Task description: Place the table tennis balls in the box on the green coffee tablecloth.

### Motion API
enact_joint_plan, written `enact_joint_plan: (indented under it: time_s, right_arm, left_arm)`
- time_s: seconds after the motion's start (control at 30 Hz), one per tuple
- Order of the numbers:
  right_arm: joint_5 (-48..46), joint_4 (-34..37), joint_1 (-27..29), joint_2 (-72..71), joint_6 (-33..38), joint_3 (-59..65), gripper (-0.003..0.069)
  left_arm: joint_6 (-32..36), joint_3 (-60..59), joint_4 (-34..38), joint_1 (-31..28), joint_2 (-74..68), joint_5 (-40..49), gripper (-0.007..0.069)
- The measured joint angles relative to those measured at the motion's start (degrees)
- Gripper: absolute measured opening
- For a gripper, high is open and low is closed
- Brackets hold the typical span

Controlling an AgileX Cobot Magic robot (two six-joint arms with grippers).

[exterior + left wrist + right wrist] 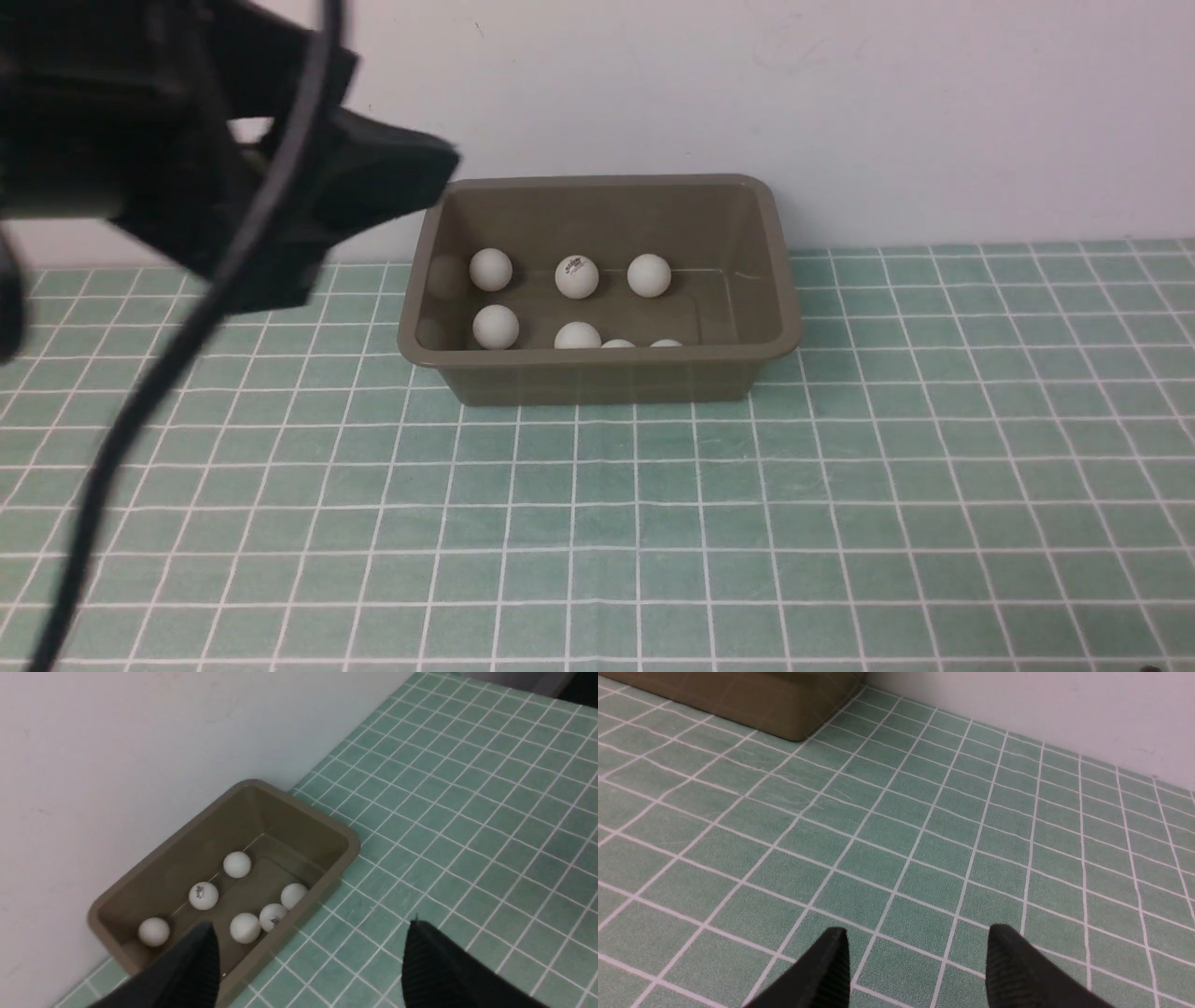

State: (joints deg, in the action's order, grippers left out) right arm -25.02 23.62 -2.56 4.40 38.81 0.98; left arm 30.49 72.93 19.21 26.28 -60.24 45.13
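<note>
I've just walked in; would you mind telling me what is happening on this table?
A two-armed robot is collecting table tennis balls into the box, which stands on the green coffee tablecloth against the wall. Seven balls lie inside it, and none shows on the cloth. The left gripper hangs above the box's left end, jaws apart and holding nothing. The right gripper hovers over bare cloth, also holding nothing.

We saw a plain, pale white wall (840, 103) rising behind the work surface, smooth and matte. It bore a few faint scuffs and tiny dark specks, nothing hung on it.
</note>
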Motion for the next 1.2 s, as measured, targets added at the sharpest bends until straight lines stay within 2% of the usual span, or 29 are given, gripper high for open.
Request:
enact_joint_plan:
  time_s: [0.07,0.27,0.37,0.53,0.8,1.0,1.2]
  right_arm:
    - [0.0,0.0,0.0,0.0,0.02,0.0,0.037]
    - [0.0,0.0,0.0,0.0,0.02,0.0,0.037]
    - [0.0,0.0,0.0,0.0,0.02,0.0,0.037]
    - [0.0,0.0,0.0,0.0,0.02,0.0,0.037]
    - [0.0,0.0,0.0,0.0,0.02,0.0,0.037]
    - [0.0,0.0,0.0,0.0,0.02,0.0,0.037]
    - [0.0,0.0,0.0,0.0,0.02,0.0,0.037]
  left_arm:
    - [-3.21,-0.39,-2.03,-1.49,4.3,2.83,0.0471]
    - [-5.02,-6.45,-3.07,-14.56,15.99,3.62,0.0471]
    - [-5.14,-16.43,-2.1,-22.92,21.64,2.22,0.0471]
    - [-5.16,-34.2,-1.42,-28.78,30.36,-3.99,0.0471]
    - [-4.27,-62.42,-1.02,-30.14,46.03,-22.59,0.0471]
    - [-4.32,-70.85,-2.35,-30.14,53.27,-22.9,0.0471]
    - [-10.07,-72.53,-7.83,-30.15,56.73,-21.45,0.0471]
